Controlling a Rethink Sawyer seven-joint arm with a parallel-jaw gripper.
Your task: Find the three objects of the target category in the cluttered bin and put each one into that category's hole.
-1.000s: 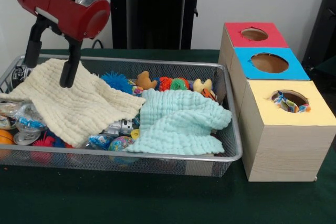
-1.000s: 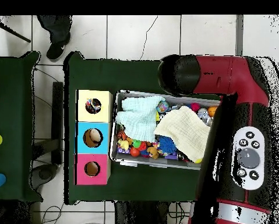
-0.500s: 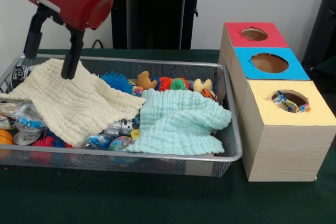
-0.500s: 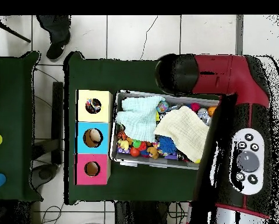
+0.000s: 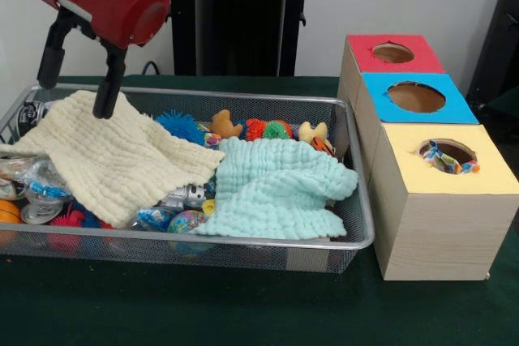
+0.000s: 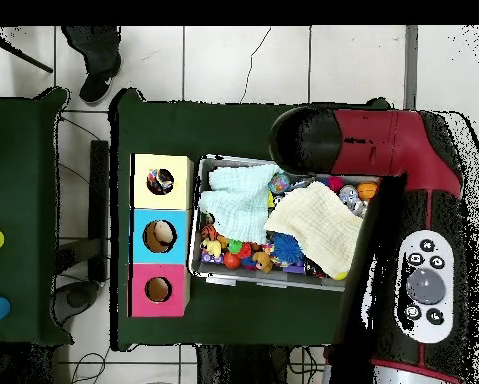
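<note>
The wire mesh bin (image 5: 203,242) holds a cream waffle cloth (image 5: 113,160) on the left and a mint waffle cloth (image 5: 276,188) on the right, spread over small toys. My gripper (image 5: 75,96) is open and empty, hanging just above the cream cloth's far left corner. The yellow-faced box (image 5: 442,216) stands right of the bin. A dotted multicoloured fabric piece (image 5: 444,158) sits in its round hole and also shows in the overhead view (image 6: 160,181). No dotted fabric shows in the bin (image 6: 198,272). In the overhead view the arm hides the gripper.
The blue-faced box (image 5: 462,109) and the red-faced box (image 5: 426,58) stand behind the yellow one. A blue spiky ball (image 5: 178,126), a plush duck (image 5: 225,125) and other toys lie along the bin's far side. A person's foot (image 6: 98,75) shows beyond the table.
My gripper has risen a little off the cream cloth, still open and empty. The arm has shifted slightly in the overhead view. The cloths have not moved.
</note>
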